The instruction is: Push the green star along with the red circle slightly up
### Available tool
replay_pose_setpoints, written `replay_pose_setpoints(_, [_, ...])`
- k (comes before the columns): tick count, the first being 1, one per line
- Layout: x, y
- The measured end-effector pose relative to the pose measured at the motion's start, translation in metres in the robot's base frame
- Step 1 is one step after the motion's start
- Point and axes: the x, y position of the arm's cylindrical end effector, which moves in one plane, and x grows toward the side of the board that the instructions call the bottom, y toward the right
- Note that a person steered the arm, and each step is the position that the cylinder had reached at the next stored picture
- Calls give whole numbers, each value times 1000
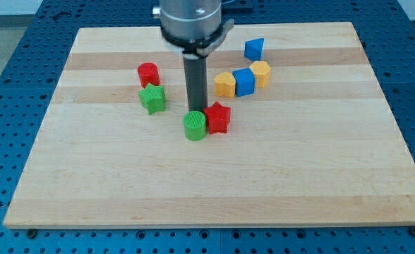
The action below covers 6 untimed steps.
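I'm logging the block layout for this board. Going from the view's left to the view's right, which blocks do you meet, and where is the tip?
red circle → green star → green circle → red star → yellow block → blue block → yellow block. The blue triangle overlaps these in order. My tip sits just above the green circle.

No readable text, labels, brands, numbers or signs anywhere in view.
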Motion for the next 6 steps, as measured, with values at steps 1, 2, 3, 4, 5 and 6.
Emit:
replay_pose_setpoints(1, [11, -28])
replay_pose_setpoints(2, [3, -59])
replay_pose_setpoints(3, [-18, -77])
replay_pose_setpoints(4, [-37, -87])
replay_pose_setpoints(5, [-40, -88])
replay_pose_setpoints(6, [-27, -83])
